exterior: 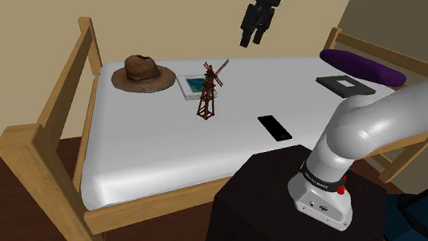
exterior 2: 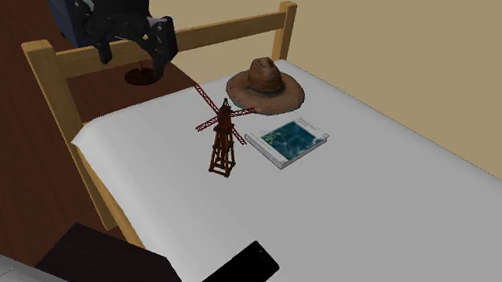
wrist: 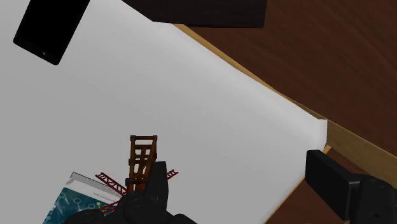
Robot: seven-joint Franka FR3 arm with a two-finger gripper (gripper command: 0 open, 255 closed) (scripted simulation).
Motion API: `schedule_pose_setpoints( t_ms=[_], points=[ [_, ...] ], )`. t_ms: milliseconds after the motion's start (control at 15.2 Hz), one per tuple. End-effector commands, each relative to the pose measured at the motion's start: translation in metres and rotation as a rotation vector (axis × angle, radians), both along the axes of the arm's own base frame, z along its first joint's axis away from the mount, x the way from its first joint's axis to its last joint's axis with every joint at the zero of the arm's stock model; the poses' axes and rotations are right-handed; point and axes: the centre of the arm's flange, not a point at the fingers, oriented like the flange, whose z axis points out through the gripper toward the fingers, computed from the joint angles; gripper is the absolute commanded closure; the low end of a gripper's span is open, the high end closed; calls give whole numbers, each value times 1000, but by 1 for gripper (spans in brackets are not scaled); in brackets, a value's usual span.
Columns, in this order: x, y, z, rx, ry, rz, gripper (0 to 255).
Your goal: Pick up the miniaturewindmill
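White mattress [exterior: 166,144] bears the upright red-brown lattice miniature windmill [exterior: 207,102], which the wide-open, empty black gripper [exterior: 254,33] overhead could topple descending off-centre.

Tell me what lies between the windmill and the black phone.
Nothing: just bare white sheet between the windmill and the phone, as the second exterior view shows.

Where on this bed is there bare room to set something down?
The widest bare sheet lies between the windmill, the phone and the wooden side rail. Another bare strip runs between the windmill and the dark flat frame. It is crowded around the hat, book and windmill.
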Motion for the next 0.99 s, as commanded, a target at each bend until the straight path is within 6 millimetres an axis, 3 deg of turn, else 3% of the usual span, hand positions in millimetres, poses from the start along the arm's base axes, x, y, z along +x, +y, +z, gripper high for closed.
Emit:
schedule_pose_setpoints(
  t_ms=[0, 462, 924],
  points=[
    [0, 0, 0, 0, 0, 0, 0],
    [107, 1, -46, -101, 190, -29, 0],
    [203, -7, -111, -202, 379, -57, 0]
  ],
)
